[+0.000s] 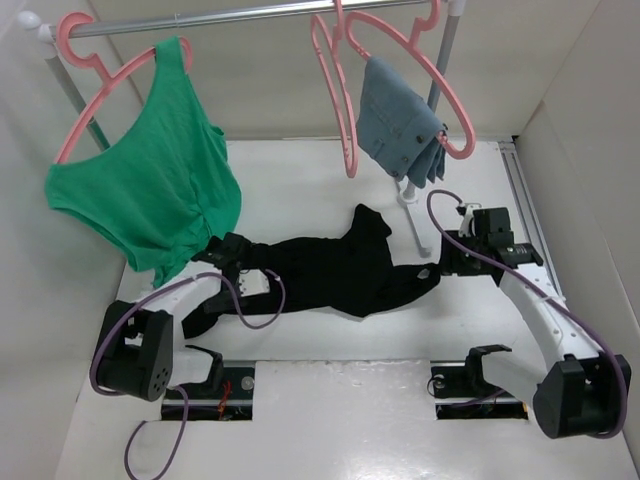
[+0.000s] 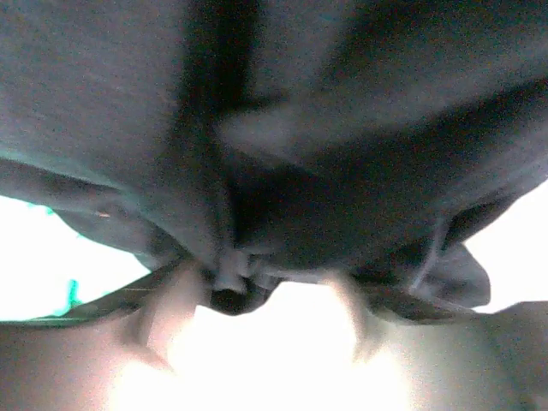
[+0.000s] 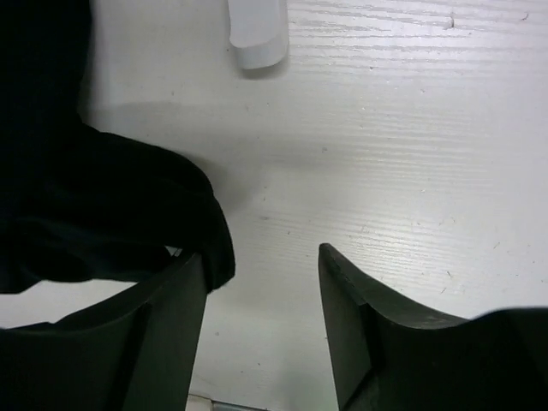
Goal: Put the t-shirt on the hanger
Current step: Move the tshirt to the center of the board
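Top external shows the t-shirt (image 1: 335, 270) crumpled on the counter (image 1: 300, 180), left end effector (image 1: 237, 262) releasing its cloth, right end effector (image 1: 447, 256) spread beside it; next, probably lifting toward the hanger (image 1: 395, 60).

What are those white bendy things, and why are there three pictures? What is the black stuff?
The white bendy things are two robot arms with pinching grippers. One picture looks down from above; the other two come from small cameras on each wrist. The black stuff is a t-shirt lying crumpled on the white table. The left gripper is pressed into the shirt; its camera sees bunched cloth between the fingers, but it is opening to let go. The right gripper is open beside the shirt's edge. Behind, a rail holds pink hangers: one with a green tank top, one with grey-blue cloth.
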You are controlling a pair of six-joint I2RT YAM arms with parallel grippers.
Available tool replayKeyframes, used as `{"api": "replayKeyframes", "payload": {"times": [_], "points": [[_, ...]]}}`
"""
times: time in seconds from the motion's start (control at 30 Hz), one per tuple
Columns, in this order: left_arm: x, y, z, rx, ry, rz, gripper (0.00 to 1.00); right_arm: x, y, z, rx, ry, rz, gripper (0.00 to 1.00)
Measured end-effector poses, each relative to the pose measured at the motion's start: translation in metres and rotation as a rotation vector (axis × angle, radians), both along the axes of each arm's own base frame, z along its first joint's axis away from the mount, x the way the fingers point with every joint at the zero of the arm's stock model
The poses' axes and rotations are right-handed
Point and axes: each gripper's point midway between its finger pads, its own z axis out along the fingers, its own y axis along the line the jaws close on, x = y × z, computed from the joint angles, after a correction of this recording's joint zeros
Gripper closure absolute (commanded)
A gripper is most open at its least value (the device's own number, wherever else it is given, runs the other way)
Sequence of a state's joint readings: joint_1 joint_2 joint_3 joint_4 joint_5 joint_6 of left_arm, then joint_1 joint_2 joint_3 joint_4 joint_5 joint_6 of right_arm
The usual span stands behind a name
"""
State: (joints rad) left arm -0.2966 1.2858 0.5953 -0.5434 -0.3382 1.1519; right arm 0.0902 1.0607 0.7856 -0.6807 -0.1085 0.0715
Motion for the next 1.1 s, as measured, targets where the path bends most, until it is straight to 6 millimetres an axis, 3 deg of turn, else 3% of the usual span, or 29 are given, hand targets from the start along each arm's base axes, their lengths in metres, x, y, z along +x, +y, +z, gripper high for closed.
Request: {"api": "replayKeyframes", "payload": {"times": [0.03,0.17,0.27,0.37,0.53,0.67,0.8,0.83,0.87,1.0,1.1], "points": [[-0.004,-0.001,0.0,-0.015,0.009,0.012,0.15,-0.001,0.0,-0.001,-0.001,0.002,0.002,0.39],[0.0,-0.023,0.017,-0.16,-0.018,0.072,0.14,-0.001,0.01,0.005,-0.008,-0.03,0.064,0.39],[0.031,-0.05,0.062,-0.322,-0.179,0.064,0.11,-0.002,0.035,0.013,-0.013,-0.072,0.193,0.36],[0.045,-0.071,0.099,-0.471,-0.313,0.028,0.1,-0.003,0.067,0.016,-0.027,-0.079,0.339,0.3],[0.039,-0.101,0.135,-0.675,-0.441,-0.071,0.02,-0.005,0.133,0.004,0.043,-0.07,0.586,0.25],[0.019,-0.116,0.14,-0.789,-0.468,-0.146,0.0,0.006,0.153,-0.021,0.078,-0.005,0.628,0.26],[0.011,-0.127,0.144,-0.853,-0.47,-0.194,0.0,0.025,0.166,-0.039,0.084,0.053,0.643,0.71],[0.01,-0.128,0.145,-0.861,-0.468,-0.199,0.0,0.028,0.167,-0.043,0.082,0.059,0.648,0.9],[0.01,-0.13,0.145,-0.866,-0.467,-0.203,0.0,0.029,0.169,-0.045,0.078,0.064,0.653,1.0],[0.011,-0.13,0.143,-0.876,-0.459,-0.181,0.0,0.032,0.182,-0.034,0.031,0.029,0.696,1.0],[0.015,-0.131,0.144,-0.893,-0.474,-0.146,0.0,0.032,0.217,-0.006,-0.005,-0.072,0.82,1.0]]}}
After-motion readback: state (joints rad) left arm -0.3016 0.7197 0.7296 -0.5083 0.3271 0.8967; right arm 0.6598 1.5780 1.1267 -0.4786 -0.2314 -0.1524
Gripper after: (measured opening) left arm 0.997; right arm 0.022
